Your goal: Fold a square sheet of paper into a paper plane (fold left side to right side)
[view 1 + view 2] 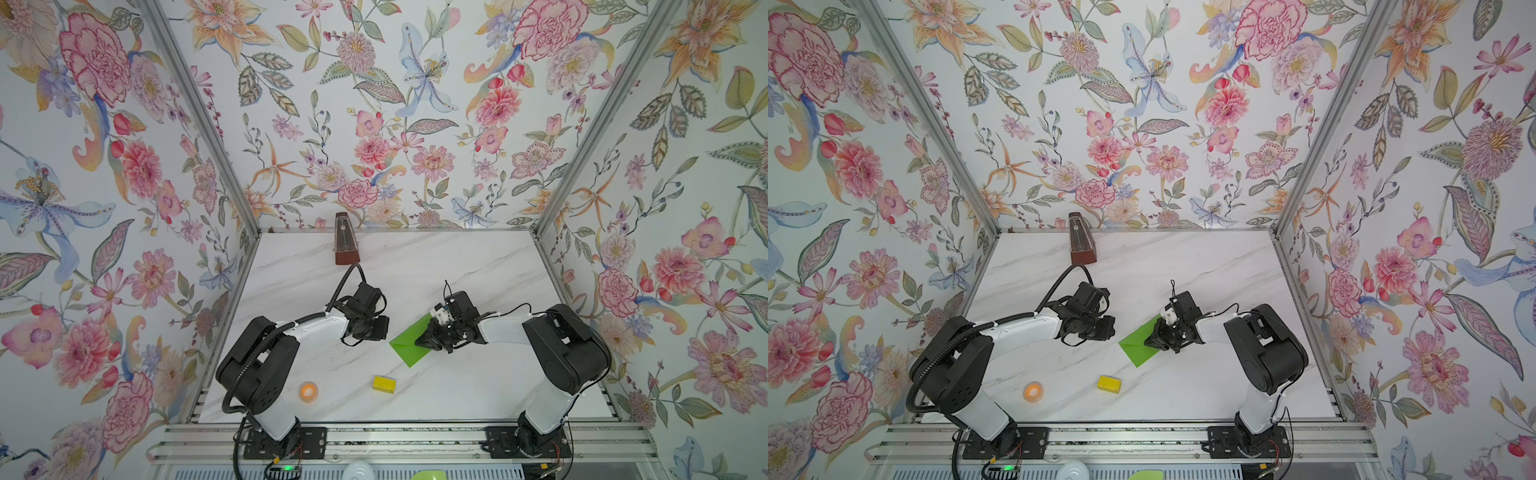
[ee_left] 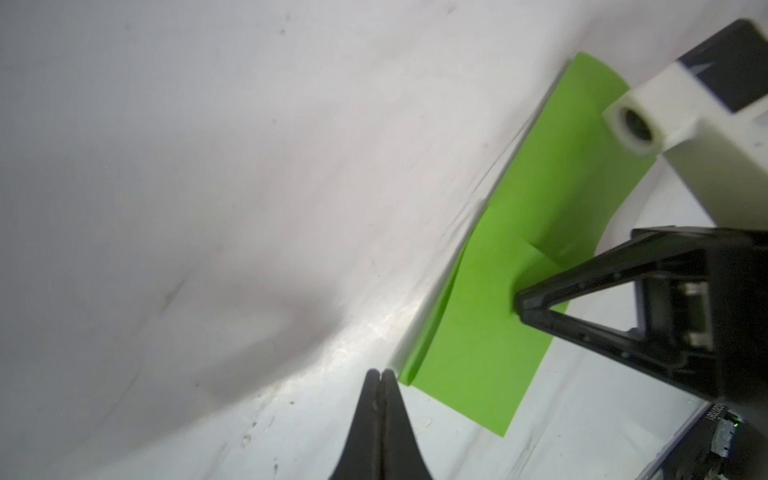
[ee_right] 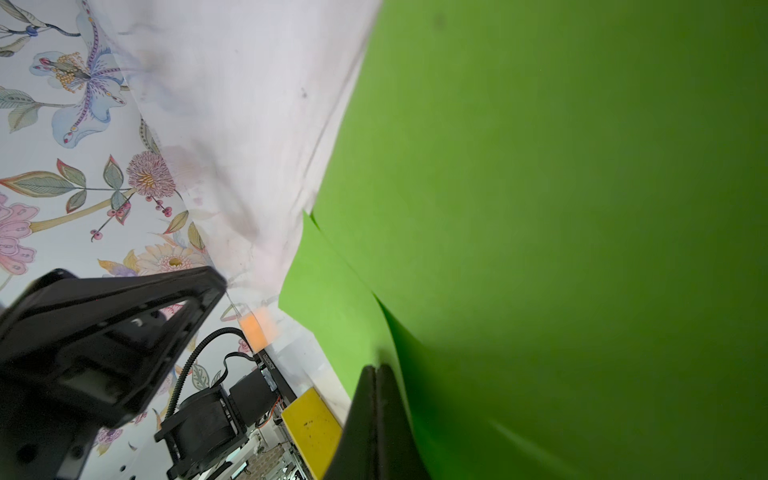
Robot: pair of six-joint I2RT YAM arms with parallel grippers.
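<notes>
The lime-green square sheet of paper [image 1: 405,349] [image 1: 1136,351] lies folded over on the white marble table [image 1: 457,270], its layers showing along one edge in the left wrist view [image 2: 498,340]. My right gripper [image 1: 419,343] [image 1: 1148,343] is shut, nothing between its jaws, and its tip [image 2: 519,303] presses down on the paper. In the right wrist view the gripper [image 3: 377,368] stands beside a raised green flap [image 3: 540,208]. My left gripper [image 1: 381,330] [image 1: 1108,328] [image 2: 380,372] is shut and empty, just off the paper's near corner. No paper plane shape shows.
A small yellow block [image 1: 384,384] [image 3: 311,428] and an orange tape roll [image 1: 308,391] lie near the table's front. A brown metronome [image 1: 344,241] stands at the back edge. Flowered walls enclose the table on three sides.
</notes>
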